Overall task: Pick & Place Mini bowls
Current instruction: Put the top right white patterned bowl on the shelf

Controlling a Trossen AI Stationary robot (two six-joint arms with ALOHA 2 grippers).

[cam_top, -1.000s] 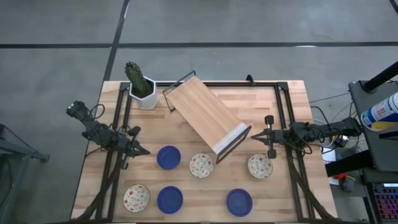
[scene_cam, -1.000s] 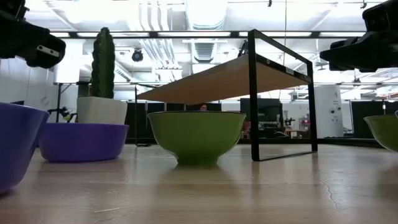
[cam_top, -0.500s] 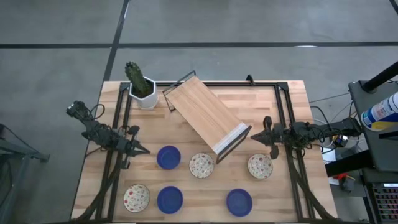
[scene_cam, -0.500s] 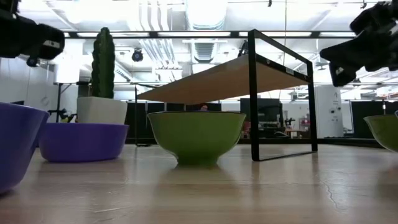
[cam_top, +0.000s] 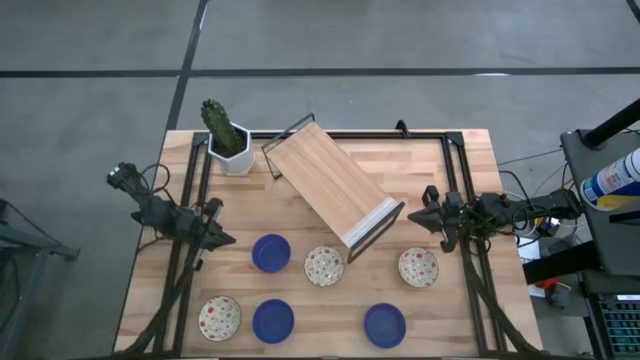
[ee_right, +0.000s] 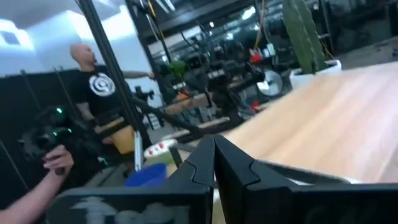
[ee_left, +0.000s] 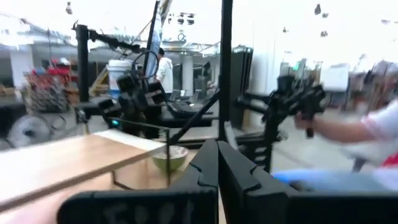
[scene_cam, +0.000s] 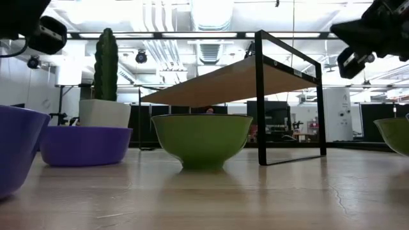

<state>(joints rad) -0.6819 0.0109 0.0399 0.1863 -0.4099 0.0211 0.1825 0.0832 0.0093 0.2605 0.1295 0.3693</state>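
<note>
Several mini bowls sit upright on their bases across the near half of the table. Three are blue (cam_top: 271, 253) (cam_top: 273, 321) (cam_top: 385, 325). Three are cream with speckles (cam_top: 324, 266) (cam_top: 418, 267) (cam_top: 220, 318). In the low view the speckled bowl (scene_cam: 200, 140) is green outside and a blue bowl (scene_cam: 83, 145) stands to its left. My left gripper (cam_top: 230, 241) hovers shut at the table's left, above and left of the blue bowl. My right gripper (cam_top: 412, 221) hovers shut at the right, above the far side of the speckled bowl. Both hold nothing.
A wooden shelf (cam_top: 335, 185) on a black metal frame stands slantwise across the table's middle. A cactus in a white pot (cam_top: 228, 140) stands at the far left corner. Black rails (cam_top: 455, 190) run along both table sides. People stand in the room beyond (ee_right: 93, 87).
Both grippers have tipped their fingers upward, staying shut and over the same places. My right gripper has also rolled about its own axis. The bowls have not moved.
</note>
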